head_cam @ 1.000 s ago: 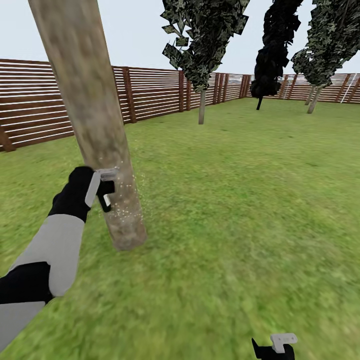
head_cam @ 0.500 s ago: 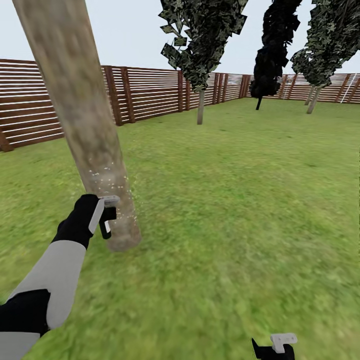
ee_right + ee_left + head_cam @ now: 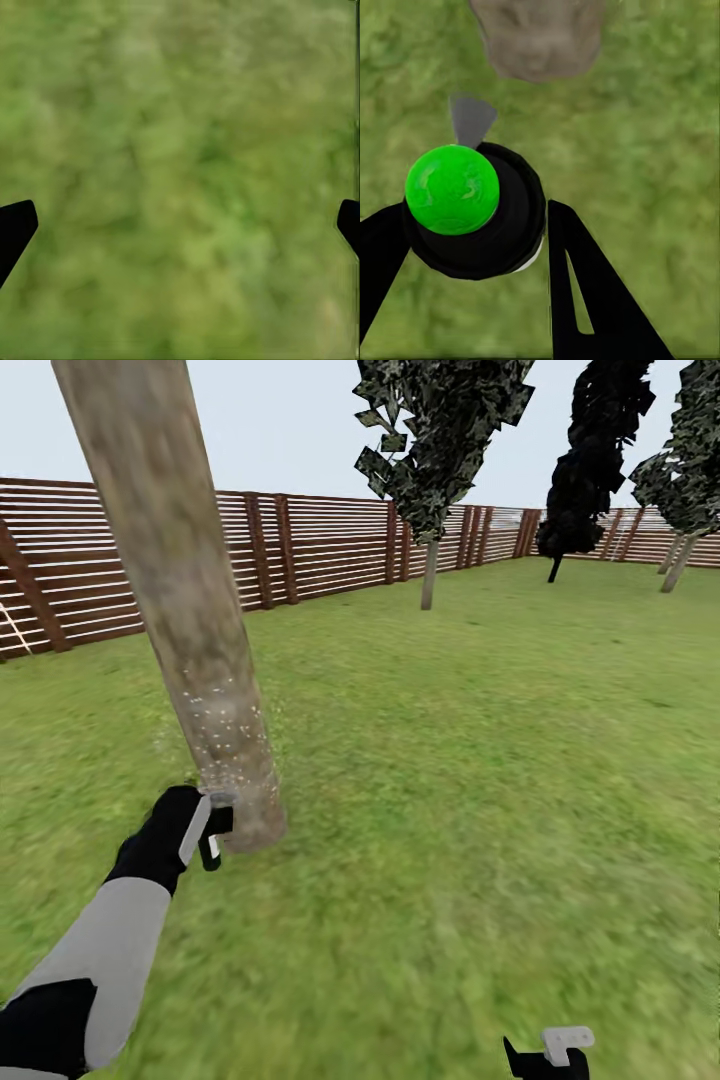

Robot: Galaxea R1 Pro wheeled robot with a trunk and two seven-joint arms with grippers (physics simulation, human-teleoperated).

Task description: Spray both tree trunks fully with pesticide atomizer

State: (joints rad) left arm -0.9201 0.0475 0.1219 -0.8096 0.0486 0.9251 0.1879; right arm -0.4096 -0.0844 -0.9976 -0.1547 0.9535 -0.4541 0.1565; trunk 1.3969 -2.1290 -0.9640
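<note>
Holding the black round-bodied atomizer with green cap (image 3: 472, 206) clamped in our left gripper (image 3: 212, 828), lower left, against the mottled grey-beige trunk (image 3: 215, 700). Feels light, rigid; grab its body. Right gripper (image 3: 180, 217) sits spread, empty.

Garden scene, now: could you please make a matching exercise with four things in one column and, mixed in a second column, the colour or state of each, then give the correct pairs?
Things
1. atomizer
2. tree trunk
3. right gripper
4. fence

Colour or state
A. brown horizontal slats
B. open, with only grass between its fingers
C. black body with a bright green round top, held in the left gripper
D. mottled grey-beige bark, dotted with white specks low down

Pairs: 1-C, 2-D, 3-B, 4-A
</note>
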